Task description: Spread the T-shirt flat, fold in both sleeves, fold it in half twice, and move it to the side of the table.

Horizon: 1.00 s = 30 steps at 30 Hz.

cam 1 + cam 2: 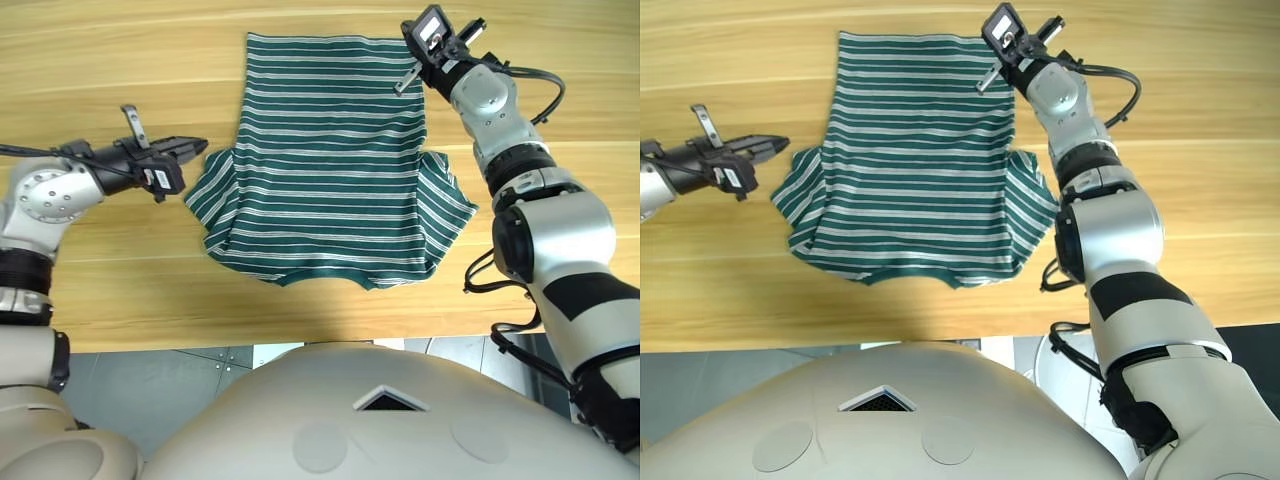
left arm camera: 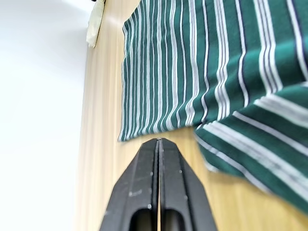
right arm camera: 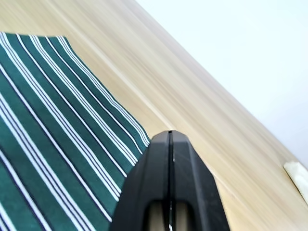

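The left gripper (image 1: 192, 147) was clenched on nothing, and the striped T-shirt (image 1: 325, 160) lay just past its tip, spread on the wooden table (image 1: 100, 60). The right gripper (image 1: 408, 80), likewise clenched and empty, sat at a hem corner. The soft, light knit would probably sag, so pinching the left sleeve (image 1: 212, 190) by its edge seemed best.
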Each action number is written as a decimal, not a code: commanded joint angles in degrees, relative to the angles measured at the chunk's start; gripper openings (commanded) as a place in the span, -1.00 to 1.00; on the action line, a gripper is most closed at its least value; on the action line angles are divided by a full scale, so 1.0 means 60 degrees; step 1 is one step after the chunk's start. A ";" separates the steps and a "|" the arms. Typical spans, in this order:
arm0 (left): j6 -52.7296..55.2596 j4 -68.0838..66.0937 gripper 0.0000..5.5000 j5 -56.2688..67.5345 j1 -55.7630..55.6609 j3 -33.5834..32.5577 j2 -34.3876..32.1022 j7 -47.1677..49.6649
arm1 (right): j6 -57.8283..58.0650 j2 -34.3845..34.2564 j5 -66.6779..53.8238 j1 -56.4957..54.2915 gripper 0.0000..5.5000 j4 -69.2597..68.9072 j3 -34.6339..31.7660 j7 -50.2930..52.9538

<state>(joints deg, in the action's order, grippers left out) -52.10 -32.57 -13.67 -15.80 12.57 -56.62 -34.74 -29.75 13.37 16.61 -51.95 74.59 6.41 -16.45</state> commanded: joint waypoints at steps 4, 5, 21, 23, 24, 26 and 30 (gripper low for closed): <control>0.0199 0.1297 -0.92 0.0483 0.1191 -0.0318 -0.0955 -0.0633 | -0.0853 0.0140 -0.0468 0.0422 -1.00 -0.0448 -0.0148 -0.0645; 0.0140 0.1688 -0.88 0.1180 0.1636 -0.0334 -0.1200 -0.1025 | -0.0953 0.0189 -0.0515 0.0488 -1.00 -0.0517 -0.0153 -0.0744; 0.1224 0.2386 -0.09 -0.0878 0.3620 -0.0992 -0.1186 -0.0265 | -0.1536 0.0532 -0.0749 0.1052 -1.00 -0.1361 -0.0171 -0.1078; 0.1166 0.2608 -0.09 -0.0890 0.3634 -0.0806 -0.0998 -0.0344 | -0.1530 0.0526 -0.0707 0.1091 -1.00 -0.1381 -0.0129 -0.1044; 0.1202 0.2610 -0.09 -0.1023 0.3557 -0.0758 -0.0916 -0.0296 | -0.1527 0.0523 -0.0698 0.1103 -1.00 -0.1388 -0.0118 -0.1036; 0.1297 0.2455 -0.09 -0.1388 0.3360 -0.0665 -0.0806 -0.0159 | -0.1538 0.0516 -0.0693 0.1135 -1.00 -0.1419 -0.0098 -0.1030; 0.1306 0.2379 -0.09 -0.1729 0.3264 -0.0553 -0.0730 0.0061 | -0.1547 0.0458 -0.0678 0.1146 -1.00 -0.1456 -0.0019 -0.1052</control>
<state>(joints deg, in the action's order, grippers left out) -44.68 -17.58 -22.28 4.22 8.19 -61.70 -34.31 -38.87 16.27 12.54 -45.57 66.60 5.87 -22.50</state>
